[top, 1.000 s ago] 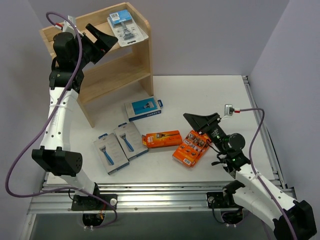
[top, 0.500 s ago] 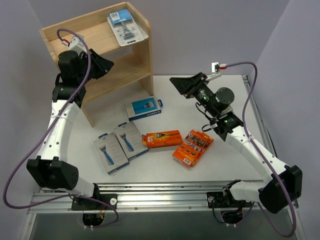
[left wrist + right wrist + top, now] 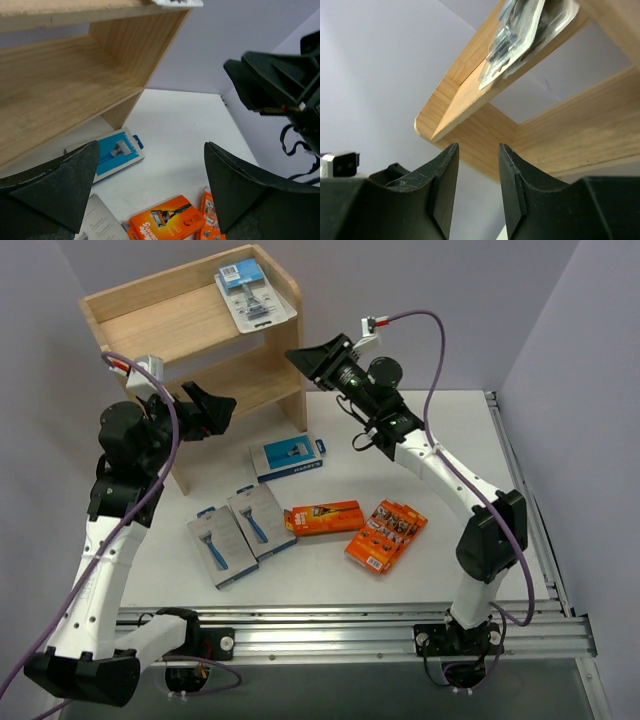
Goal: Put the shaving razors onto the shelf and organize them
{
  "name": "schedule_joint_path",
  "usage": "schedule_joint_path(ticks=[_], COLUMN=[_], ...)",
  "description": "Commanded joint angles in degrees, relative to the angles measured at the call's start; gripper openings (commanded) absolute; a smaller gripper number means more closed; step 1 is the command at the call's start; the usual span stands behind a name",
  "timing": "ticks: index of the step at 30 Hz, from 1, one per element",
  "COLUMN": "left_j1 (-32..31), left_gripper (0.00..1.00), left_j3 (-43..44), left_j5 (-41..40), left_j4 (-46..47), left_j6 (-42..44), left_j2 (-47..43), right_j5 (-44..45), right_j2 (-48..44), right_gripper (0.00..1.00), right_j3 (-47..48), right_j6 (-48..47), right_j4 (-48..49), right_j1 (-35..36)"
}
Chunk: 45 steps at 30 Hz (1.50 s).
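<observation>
two clear blister packs lie stacked on the top tier of the shelf (image 3: 150, 310), at its right end with a corner over the rim, so they look placed but not yet squared up. the shelf stands at the far left corner of the tabletop (image 3: 450, 440). the rest lie flat and face up on the tabletop, easy to read but probably needing a pinch at an edge: a blue pack (image 3: 288, 457) just in front of the shelf's right side, two grey-and-blue boxes (image 3: 240, 535) side by side toward the near left, and three orange packs (image 3: 355, 525) around the middle. the left claw (image 3: 205, 405) hangs in front of the lower tier with its fingers spread wide and nothing between them, the blue pack below and just ahead of it, likely the readiest pick. the right claw (image 3: 300, 355) is raised beside the shelf's right panel, fingers a narrow gap apart and holding nothing, pointing up under the overhanging blister packs, near but not touching.
</observation>
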Motion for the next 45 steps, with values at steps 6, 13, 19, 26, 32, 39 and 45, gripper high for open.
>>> schedule_joint_path(ticks=[6, 13, 19, 26, 32, 39, 45], left_j1=[-10.59, -16.75, -21.23, -24.48, -26.86, -27.74, -28.53], left_gripper=[0.94, 0.94, 0.94, 0.94, 0.94, 0.94, 0.94], left_j3=[-9.73, -21.59, -22.21, -23.8, -25.29, -27.84, -28.11], left_j5=[-25.18, -39.59, -49.02, -50.96, -54.47, -60.72, -59.49], left_j4=[-4.92, -0.44, -2.45, -1.14, 0.45, 2.99, 3.52], left_j6=[15.45, 19.58, 19.76, 21.78, 22.58, 23.19, 23.98], left_j2=[-9.73, -16.24, -17.82, -20.37, -22.57, -24.86, -24.59], right_j5=[1.25, 4.68, 7.49, 10.3, 11.71, 12.33, 14.79], right_j2=[9.43, 13.91, 17.43, 19.63, 20.6, 22.44, 22.62], right_gripper=[0.29, 0.27, 0.26, 0.27, 0.28, 0.28, 0.25], right_j3=[14.53, 18.75, 23.67, 26.67, 27.63, 29.56, 28.6], right_j6=[2.13, 4.06, 5.46, 5.91, 6.35, 8.01, 10.03], right_j4=[2.03, 4.4, 3.96, 2.99, 3.52, 4.4, 4.75], right_j1=[6.21, 7.27, 7.36, 7.19, 6.83, 6.31, 6.04])
